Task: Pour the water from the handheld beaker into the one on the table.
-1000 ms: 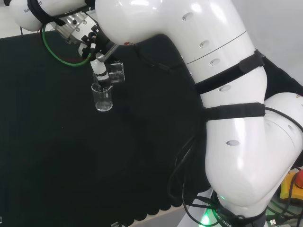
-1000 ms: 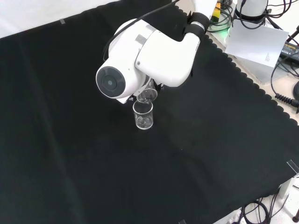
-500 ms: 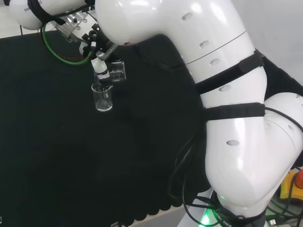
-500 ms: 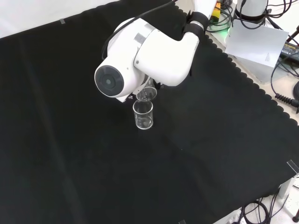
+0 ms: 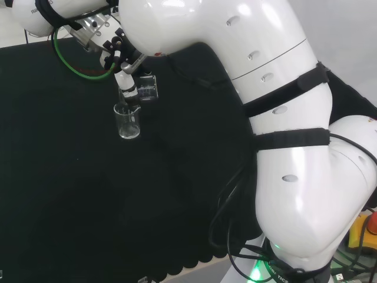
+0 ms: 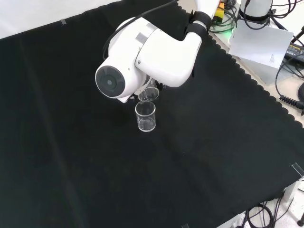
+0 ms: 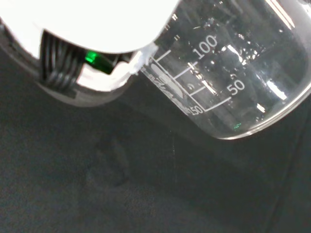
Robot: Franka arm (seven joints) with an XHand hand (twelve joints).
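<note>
Black cloth-covered table [image 6: 71,156], matte and softly creased, scalloped along its edge. Above it, big glossy white arm link [image 6: 156,57] with a round grey cap. Beneath the link, black and white hand [image 5: 125,82] curled round a handheld beaker [image 5: 147,88], tipped on its side with the lip just over the standing beaker [image 6: 146,117]. Both beakers small, cylindrical, clear glass with printed white gradations; droplets clinging inside the held one [image 7: 233,77] in the wrist view. Likely light, rigid, smooth and slippery when wet, breakable if knocked; best gripped round the mid-wall, clear of the spout. Standing beaker upright mid-table, water level too faint to judge.
</note>
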